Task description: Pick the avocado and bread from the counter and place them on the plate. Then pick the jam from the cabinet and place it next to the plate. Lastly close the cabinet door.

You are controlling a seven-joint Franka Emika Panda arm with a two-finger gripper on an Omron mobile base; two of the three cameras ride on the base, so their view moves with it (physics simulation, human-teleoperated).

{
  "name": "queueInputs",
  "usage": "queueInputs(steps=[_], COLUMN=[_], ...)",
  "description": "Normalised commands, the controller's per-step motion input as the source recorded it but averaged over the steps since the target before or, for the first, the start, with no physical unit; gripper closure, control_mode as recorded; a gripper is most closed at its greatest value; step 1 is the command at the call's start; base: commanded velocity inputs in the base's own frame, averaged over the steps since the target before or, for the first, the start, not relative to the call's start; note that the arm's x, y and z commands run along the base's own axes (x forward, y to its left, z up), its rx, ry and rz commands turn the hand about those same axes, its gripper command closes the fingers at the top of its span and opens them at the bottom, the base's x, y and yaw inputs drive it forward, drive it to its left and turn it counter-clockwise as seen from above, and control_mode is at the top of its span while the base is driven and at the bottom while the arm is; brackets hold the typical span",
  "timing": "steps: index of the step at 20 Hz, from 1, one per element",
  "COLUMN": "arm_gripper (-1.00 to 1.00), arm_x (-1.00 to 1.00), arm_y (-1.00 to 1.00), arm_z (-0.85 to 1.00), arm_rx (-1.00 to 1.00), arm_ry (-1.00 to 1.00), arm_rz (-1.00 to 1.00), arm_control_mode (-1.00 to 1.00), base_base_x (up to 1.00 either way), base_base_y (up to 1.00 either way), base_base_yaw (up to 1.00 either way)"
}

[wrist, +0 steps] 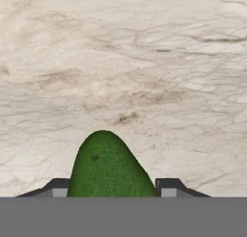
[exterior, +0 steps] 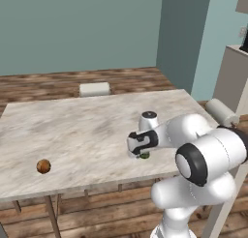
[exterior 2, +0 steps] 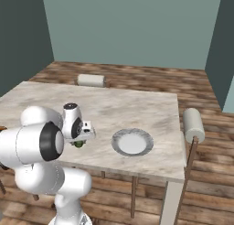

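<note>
The dark green avocado (wrist: 107, 164) sits on the marble counter (exterior: 72, 130) between my gripper's (wrist: 113, 191) two fingertips, which are shut against its sides. From the base views the gripper (exterior: 142, 153) points down at the counter's near edge, with the avocado (exterior 2: 79, 144) peeking out under the hand. Far to the left, near the front edge, lies the brown bread (exterior: 43, 166). To the right of the hand rests the white plate (exterior 2: 117, 144), with nothing on it. The jam and the cabinet with its door are out of view.
A pale cushioned seat (exterior: 95, 89) stands beyond the counter's far edge. A cylindrical padded chair back (exterior 2: 193, 122) rises at the counter's right end. Wooden floor surrounds the counter.
</note>
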Motion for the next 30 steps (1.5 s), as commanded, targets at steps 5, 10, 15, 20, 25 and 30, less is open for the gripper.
queueInputs(steps=[5, 10, 15, 20, 25, 30], arm_gripper=[1.00, 1.00, 1.00, 1.00, 1.00, 1.00], arm_x=[-0.27, -0.15, -0.10, -0.04, 0.00, 0.00], arm_y=[0.00, -0.03, -0.21, -0.38, -0.53, -0.62], arm_z=[0.13, 0.51, 0.63, 0.51, 0.46, 0.44], arm_rx=[0.00, 0.00, 0.00, 0.05, 0.07, 0.14], arm_ry=[-0.20, -0.13, -0.06, 0.00, 0.00, 0.03], arm_rz=[-0.02, -0.07, -0.14, -0.18, -0.14, -0.08], arm_control_mode=[-1.00, -1.00, -1.00, -1.00, -1.00, -1.00], base_base_x=[0.00, 0.00, 0.00, 0.00, 0.00, 0.00], base_base_y=[0.00, 0.00, 0.00, 0.00, 0.00, 0.00], base_base_yaw=[0.00, 0.00, 0.00, 0.00, 0.00, 0.00])
